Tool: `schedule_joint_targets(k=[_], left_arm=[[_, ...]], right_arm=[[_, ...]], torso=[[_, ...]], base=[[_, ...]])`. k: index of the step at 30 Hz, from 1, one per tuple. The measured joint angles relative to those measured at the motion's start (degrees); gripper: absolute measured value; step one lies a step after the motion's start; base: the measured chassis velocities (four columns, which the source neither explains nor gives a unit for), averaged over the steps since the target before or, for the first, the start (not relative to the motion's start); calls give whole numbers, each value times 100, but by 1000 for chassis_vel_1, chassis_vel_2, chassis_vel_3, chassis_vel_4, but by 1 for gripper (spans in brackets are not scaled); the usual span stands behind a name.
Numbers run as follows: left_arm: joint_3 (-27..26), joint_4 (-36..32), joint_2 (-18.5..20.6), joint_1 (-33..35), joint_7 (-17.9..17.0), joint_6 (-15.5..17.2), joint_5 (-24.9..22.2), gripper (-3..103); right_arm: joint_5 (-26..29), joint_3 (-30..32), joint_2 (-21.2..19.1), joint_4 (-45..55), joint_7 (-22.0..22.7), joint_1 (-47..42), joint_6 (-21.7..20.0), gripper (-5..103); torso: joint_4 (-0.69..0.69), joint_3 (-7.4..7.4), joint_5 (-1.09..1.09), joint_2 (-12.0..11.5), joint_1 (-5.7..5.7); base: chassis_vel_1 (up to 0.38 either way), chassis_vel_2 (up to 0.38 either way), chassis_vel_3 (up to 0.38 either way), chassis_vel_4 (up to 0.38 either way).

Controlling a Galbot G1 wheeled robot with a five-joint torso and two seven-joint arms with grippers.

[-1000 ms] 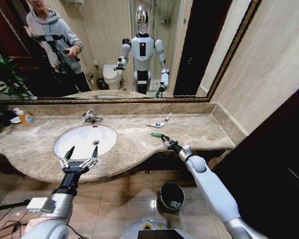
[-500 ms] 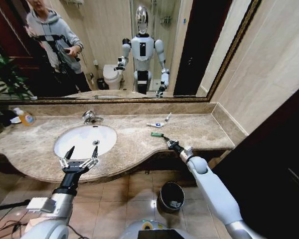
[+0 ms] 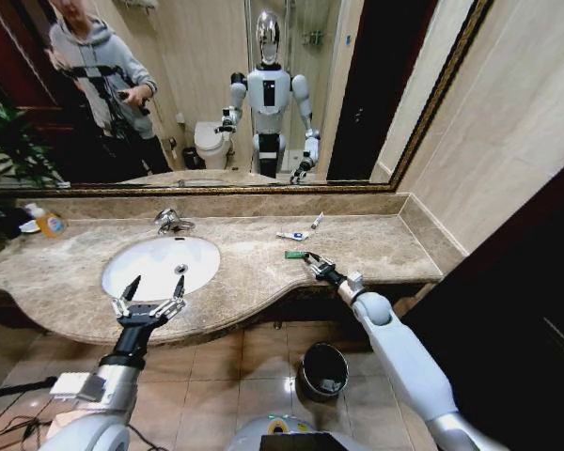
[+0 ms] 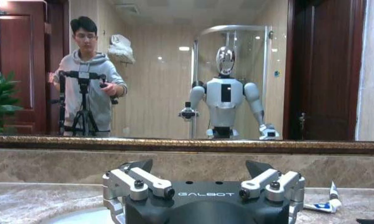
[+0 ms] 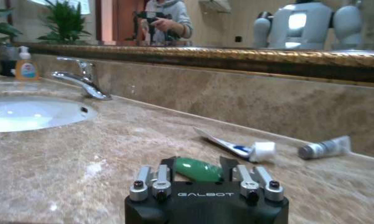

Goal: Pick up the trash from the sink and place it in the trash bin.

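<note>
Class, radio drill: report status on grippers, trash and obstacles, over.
Right gripper open around green piece on the counter. Left gripper open, idle over the sink front. Two tubes beyond; path unobstructed.

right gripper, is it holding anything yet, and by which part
Not clearly. The right gripper sits at the green piece on the marble counter, one end between its fingers; a closed grip cannot be told. The left gripper holds nothing, open over the sink.

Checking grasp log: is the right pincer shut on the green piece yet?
Not shut. The right pincer has its fingers open on either side of the green piece, which lies on the marble surround.
</note>
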Motion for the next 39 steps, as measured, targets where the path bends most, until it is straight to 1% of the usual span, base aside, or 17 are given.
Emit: schedule_joint_targets(k=[3, 5, 6, 9, 10, 13, 18, 20, 22, 24, 27, 30, 31, 33, 35, 36, 39], left_arm=[[0, 0, 0, 0, 0, 0, 0, 100], [0, 0, 0, 0, 0, 0, 0, 100], [0, 0, 0, 0, 0, 0, 0, 100], [0, 0, 0, 0, 0, 0, 0, 100], [0, 0, 0, 0, 0, 0, 0, 100], [0, 0, 0, 0, 0, 0, 0, 100], [0, 0, 0, 0, 0, 0, 0, 100], [0, 0, 0, 0, 0, 0, 0, 100], [0, 0, 0, 0, 0, 0, 0, 100], [0, 0, 0, 0, 0, 0, 0, 100], [0, 0, 0, 0, 0, 0, 0, 100], [0, 0, 0, 0, 0, 0, 0, 100], [0, 0, 0, 0, 0, 0, 0, 100], [0, 0, 0, 0, 0, 0, 0, 100], [0, 0, 0, 0, 0, 0, 0, 100], [0, 0, 0, 0, 0, 0, 0, 100], [0, 0, 0, 0, 0, 0, 0, 100]], right_arm=[[-37, -52, -8, -58, -16, 98, -66, 56], [-42, -138, -42, -145, -37, 234, -116, 66], [-42, -138, -42, -145, -37, 234, -116, 66], [-41, -239, -99, -303, -103, 457, -163, 83], [-41, -239, -99, -303, -103, 457, -163, 83], [-45, -290, -137, -466, -146, 608, -247, 97], [-24, -380, -164, -656, -312, 767, -318, 102], [-23, -405, -157, -713, -359, 815, -320, 100], [-35, -427, -105, -811, -517, 893, -308, 90], [-37, -432, -94, -829, -555, 912, -306, 90], [-48, -444, -79, -901, -700, 981, -287, 74], [-104, -439, -79, -935, -815, 998, -254, 69], [-151, -432, -81, -954, -891, 999, -231, 57], [-169, -427, -82, -965, -928, 999, -223, 57], [-177, -407, -72, -999, -973, 1001, -189, 47], [-177, -407, -72, -999, -973, 1001, -189, 47], [-176, -399, -73, -1000, -1001, 995, -176, 30]], torso=[[0, 0, 0, 0, 0], [0, 0, 0, 0, 0], [0, 0, 0, 0, 0], [0, 0, 0, 0, 0], [0, 0, 0, 0, 0], [0, 0, 0, 0, 0], [-1, 0, 0, 0, 0], [0, 0, 0, 0, 0], [0, 0, 0, 0, 0], [0, 0, 0, 0, 0], [0, 0, 0, 0, 0], [0, 0, 0, 0, 0], [0, 0, 0, 0, 0], [0, 0, 0, 0, 1], [-1, 0, 0, 0, 0], [-1, 0, 0, 0, 0], [0, 0, 0, 0, 0]], base=[[0, 0, 0, 0], [0, 0, 0, 0], [0, 0, 0, 0], [0, 0, 0, 0], [0, 0, 0, 0], [0, 0, 0, 0], [0, 0, 0, 0], [0, 0, 0, 0], [0, 0, 0, 0], [0, 0, 0, 0], [0, 0, 0, 0], [0, 0, 0, 0], [0, 0, 0, 0], [0, 0, 0, 0], [0, 0, 0, 0], [0, 0, 0, 0], [0, 0, 0, 0]])
